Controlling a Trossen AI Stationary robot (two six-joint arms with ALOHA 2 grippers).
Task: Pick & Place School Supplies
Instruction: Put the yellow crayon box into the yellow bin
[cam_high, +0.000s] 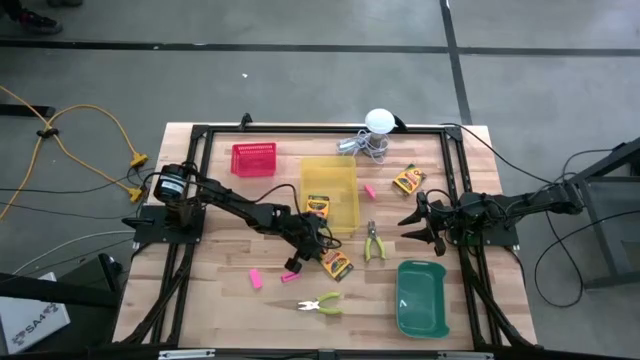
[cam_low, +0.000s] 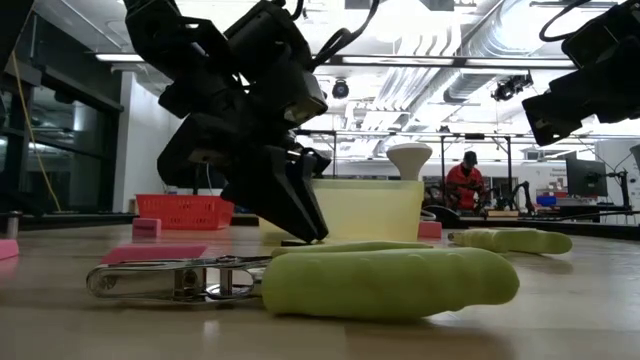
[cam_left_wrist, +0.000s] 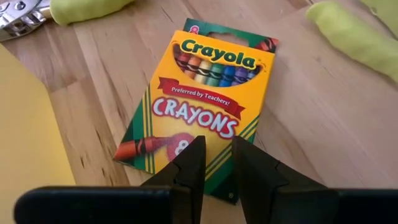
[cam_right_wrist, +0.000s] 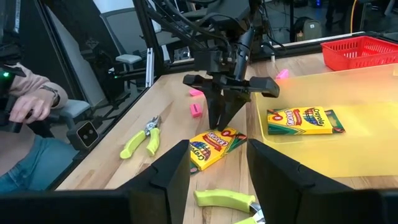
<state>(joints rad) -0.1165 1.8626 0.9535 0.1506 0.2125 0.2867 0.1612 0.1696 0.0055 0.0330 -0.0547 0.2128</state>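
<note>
The wooden table (cam_high: 220, 300) carries a yellow bin (cam_high: 335, 172) with one crayon box (cam_high: 318, 206) inside it, a green bin (cam_high: 421, 298) near the front right and a red bin (cam_high: 254, 159) at the back left. The left gripper (cam_high: 318, 246) hangs over a second crayon box (cam_left_wrist: 202, 106) lying flat just in front of the yellow bin — fingers (cam_left_wrist: 189, 168) narrowly apart above its near edge, clamped on nothing. The right gripper (cam_high: 420, 224) waits with fingers partly open and empty, right of green-handled pliers (cam_high: 374, 243) — a pink eraser (cam_high: 256, 279) lies left.
</note>
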